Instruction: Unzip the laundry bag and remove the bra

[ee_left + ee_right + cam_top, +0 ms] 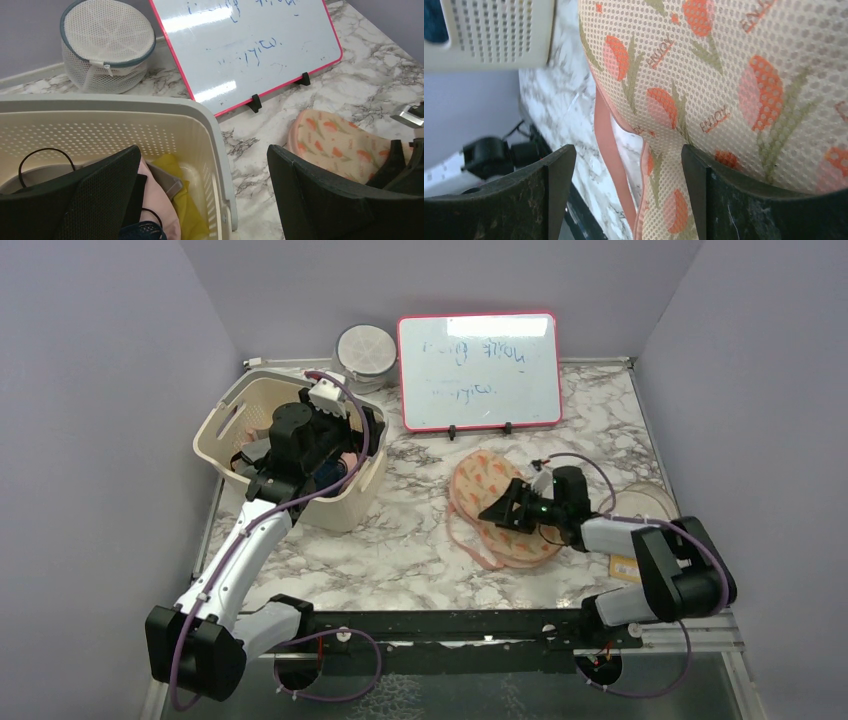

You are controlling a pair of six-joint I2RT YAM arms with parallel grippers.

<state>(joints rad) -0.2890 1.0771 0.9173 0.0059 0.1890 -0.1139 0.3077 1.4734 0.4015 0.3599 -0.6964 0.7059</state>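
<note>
Inspection finds the laundry bag lying flat on the marble table, right of centre and well apart from the cream basket. The right gripper is low over the bag's printed mesh, its jaws apart with nothing clamped between them. Whether a finger touches the fabric cannot be told. A pink loop trails from the bag's near edge. No view shows the zip, so its state is unconfirmed. The left gripper hangs over the basket with its jaws wide apart and empty. Under its left finger lies a grey rounded piece with a thin black strap, judged to be the bra. It rests inside the basket beside pink and yellow garments. On that reading the bra is already out of the bag, and the step in hand is the right arm's work at the laundry bag. The left arm should rise straight up before any sideways travel, because the basket wall is close to both fingers. The jaws should stay apart until they are above the rim. The black strap loops up close to the left finger and could catch and drag the bra back out, so the wrist view should be checked during the lift. The right gripper should lift straight off the bag, well away from the loop.
</note>
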